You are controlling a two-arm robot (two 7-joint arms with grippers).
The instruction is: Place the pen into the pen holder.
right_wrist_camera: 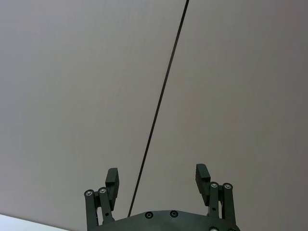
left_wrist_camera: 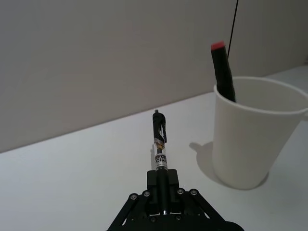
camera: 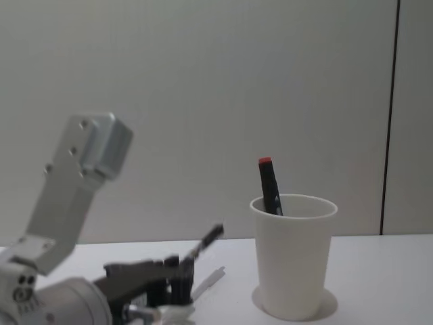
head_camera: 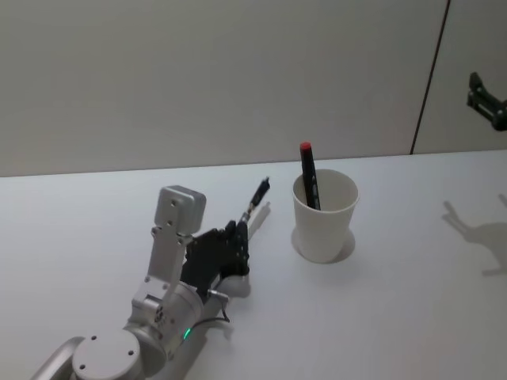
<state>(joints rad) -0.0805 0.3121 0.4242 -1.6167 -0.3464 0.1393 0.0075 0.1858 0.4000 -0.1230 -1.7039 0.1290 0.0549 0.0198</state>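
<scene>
Beside the pen holder — left hand holds the pen, tilted upward.

The pen holder is plain white, on a white tabletop. Inside it, a black marker has a red cap. Left of the pen holder, the pen is black with a clear, black-lettered middle, and the left gripper is black.

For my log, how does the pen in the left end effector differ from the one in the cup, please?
The slim black-clipped pen is gripped by the left end effector, outside the white paper cup; the thicker black red-capped marker stands inside it. Both are tilted. The right end effector is parked open.
</scene>
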